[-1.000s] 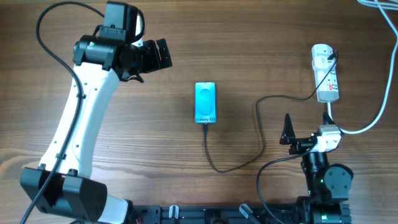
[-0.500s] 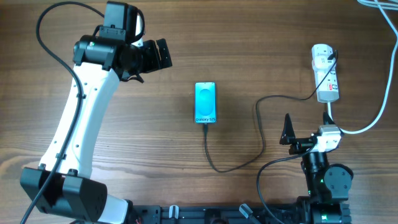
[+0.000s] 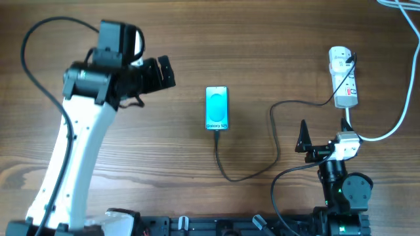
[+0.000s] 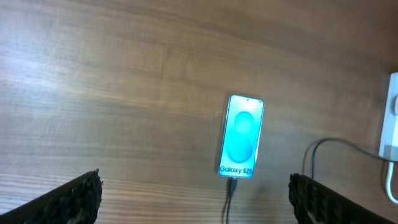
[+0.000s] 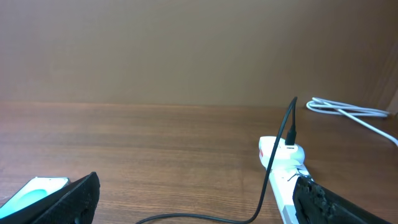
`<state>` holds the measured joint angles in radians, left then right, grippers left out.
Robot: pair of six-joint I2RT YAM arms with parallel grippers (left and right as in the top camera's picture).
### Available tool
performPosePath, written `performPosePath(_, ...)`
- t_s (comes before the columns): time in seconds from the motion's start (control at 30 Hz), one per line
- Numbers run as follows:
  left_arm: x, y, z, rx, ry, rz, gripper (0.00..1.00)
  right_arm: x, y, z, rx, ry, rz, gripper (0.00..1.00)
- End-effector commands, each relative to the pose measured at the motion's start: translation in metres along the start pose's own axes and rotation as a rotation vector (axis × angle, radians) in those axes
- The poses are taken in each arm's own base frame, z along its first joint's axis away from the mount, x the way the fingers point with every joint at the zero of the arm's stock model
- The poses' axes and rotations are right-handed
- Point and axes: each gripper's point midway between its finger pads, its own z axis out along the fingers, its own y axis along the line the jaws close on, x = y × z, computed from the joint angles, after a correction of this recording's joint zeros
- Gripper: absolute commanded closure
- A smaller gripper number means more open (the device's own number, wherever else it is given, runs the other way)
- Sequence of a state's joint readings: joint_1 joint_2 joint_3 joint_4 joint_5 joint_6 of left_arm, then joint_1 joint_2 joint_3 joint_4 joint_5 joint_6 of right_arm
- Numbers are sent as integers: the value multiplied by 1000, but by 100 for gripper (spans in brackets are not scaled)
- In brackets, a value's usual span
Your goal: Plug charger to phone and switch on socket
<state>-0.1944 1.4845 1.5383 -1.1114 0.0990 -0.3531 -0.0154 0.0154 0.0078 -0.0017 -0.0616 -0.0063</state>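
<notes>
The phone (image 3: 217, 108) lies flat mid-table with its cyan screen lit. It also shows in the left wrist view (image 4: 242, 137) and at the lower left of the right wrist view (image 5: 28, 190). The thin black charger cable (image 3: 226, 176) meets the phone's near end, loops right, and runs up to the white socket (image 3: 343, 77); the socket also shows in the right wrist view (image 5: 281, 163). My left gripper (image 3: 165, 72) is open and empty, hovering left of the phone (image 4: 196, 205). My right gripper (image 3: 326, 139) is open and empty, just short of the socket (image 5: 199, 208).
The thick white cord (image 3: 394, 124) leaves the socket's near end, passes beneath my right gripper and curves up along the right table edge. More white cord (image 5: 348, 111) lies at the far right. The charger loop (image 4: 323, 149) lies between phone and socket.
My left arm has swung a little to the left and toward the near side, still open. The phone, cable, socket and right arm have not moved.
</notes>
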Motion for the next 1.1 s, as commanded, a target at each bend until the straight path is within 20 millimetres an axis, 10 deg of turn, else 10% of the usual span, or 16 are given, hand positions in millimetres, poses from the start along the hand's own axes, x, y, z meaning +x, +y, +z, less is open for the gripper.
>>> performPosePath(0.0,38,22,1,-33,10,6,0,-2,0,-1,1,-11,-18,0)
performPosePath(0.6,105,19,-16,229,-288,344,0,-2,0,-1,1,-11,-18,0)
performPosePath(1.07,121,25,-39,312,-644,411,0,-2,0,-1,1,-11,-18,0)
